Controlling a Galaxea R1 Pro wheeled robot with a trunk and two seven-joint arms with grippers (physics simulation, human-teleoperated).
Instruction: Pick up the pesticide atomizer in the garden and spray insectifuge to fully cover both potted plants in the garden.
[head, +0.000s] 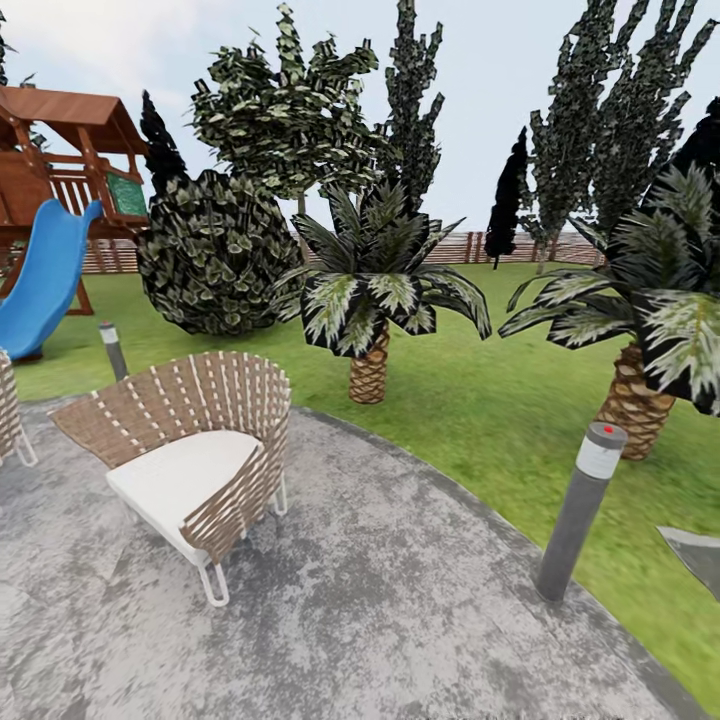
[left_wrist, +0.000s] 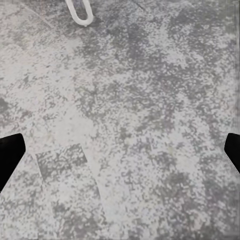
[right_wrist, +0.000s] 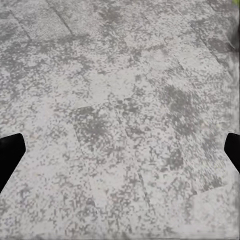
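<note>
Playset: wooden play tower (head: 62, 150) with blue slide (head: 42, 280), upper left of head view.
Chair: woven chair (head: 190, 450), lower left, on grey paving (head: 400, 600).
Garden: lawn (head: 480, 400), two palms (head: 375, 290), fence (head: 500, 248) behind.
Bollard: grey post (head: 582, 510), lower right.
Left gripper (left_wrist: 120, 150): fingers spread wide, holding nothing, over paving.
Right gripper (right_wrist: 120, 150): fingers spread wide, holding nothing.

In the left wrist view, the left tool (left_wrist: 120, 150) shows as two black fingertips (left_wrist: 10, 155) at the left and right edges of the frame, spread wide with nothing between them. The right tool (right_wrist: 120, 150) looks the same in its own wrist view: black fingertips (right_wrist: 10, 155) far apart at the frame's sides, holding nothing.
</note>
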